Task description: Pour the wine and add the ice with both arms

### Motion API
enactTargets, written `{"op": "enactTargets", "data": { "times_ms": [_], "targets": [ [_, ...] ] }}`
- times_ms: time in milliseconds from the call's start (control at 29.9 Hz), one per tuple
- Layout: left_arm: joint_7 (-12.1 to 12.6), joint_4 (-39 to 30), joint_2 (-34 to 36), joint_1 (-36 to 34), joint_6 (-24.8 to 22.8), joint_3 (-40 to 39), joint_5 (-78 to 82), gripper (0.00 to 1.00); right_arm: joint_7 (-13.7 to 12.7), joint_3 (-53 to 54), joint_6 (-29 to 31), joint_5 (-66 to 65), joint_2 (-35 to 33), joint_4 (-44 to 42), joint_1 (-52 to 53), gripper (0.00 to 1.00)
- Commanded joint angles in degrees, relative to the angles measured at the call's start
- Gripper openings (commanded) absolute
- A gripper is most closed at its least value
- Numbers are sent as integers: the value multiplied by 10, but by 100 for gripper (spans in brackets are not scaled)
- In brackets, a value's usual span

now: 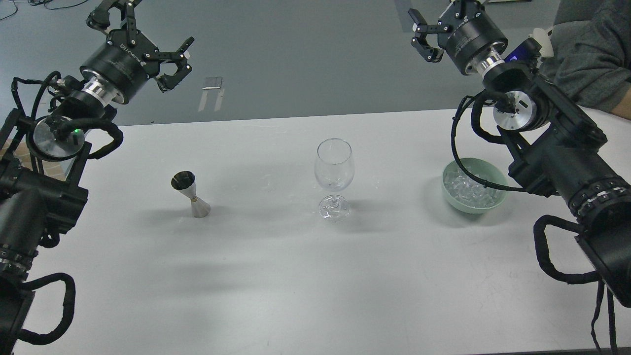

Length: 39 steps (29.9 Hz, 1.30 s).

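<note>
A clear wine glass [334, 167] stands upright at the table's middle. A steel jigger [191, 194] stands to its left. A pale green bowl [495, 203] at the right holds several clear ice cubes [468, 191]. My left gripper [143, 34] is open and empty, raised high beyond the table's far left edge. My right gripper [436, 22] is open and empty, raised high at the far right, above and behind the bowl; one finger is cut off by the frame's top. A cable of the right arm hangs over the bowl.
A person's grey-sleeved arm [591, 59] rests at the table's far right corner. The white table [296, 276] has its far edge just behind the glass. Grey floor lies beyond.
</note>
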Motion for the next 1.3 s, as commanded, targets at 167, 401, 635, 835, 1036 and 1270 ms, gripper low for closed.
{"op": "enactTargets", "data": {
  "times_ms": [167,401,635,835,1036,1270],
  "targets": [
    [8,-129,85,107,8,-29,-78,93,0,-3,-2,-2,0,-1,-3,100],
    [11,-244,150,271,18,-111,-151,90,-1,-4,-3,-3,0,-1,-3,100],
    [55,-342,110,447,12,-227,-153,89,-1,-15,-4,-4,0,-1,-3,100],
    [63,-393,42,562,12,-261,-152,88,-2,-19,-22,-3,0,-1,-4,100],
    [66,-399,-26,638,10,-265,-152,88,-2,-19,-23,-3,-1,-1,-3,100],
    [91,-388,-104,649,17,-254,-146,89,-2,-22,-23,-3,-1,-1,-4,100]
  ]
}}
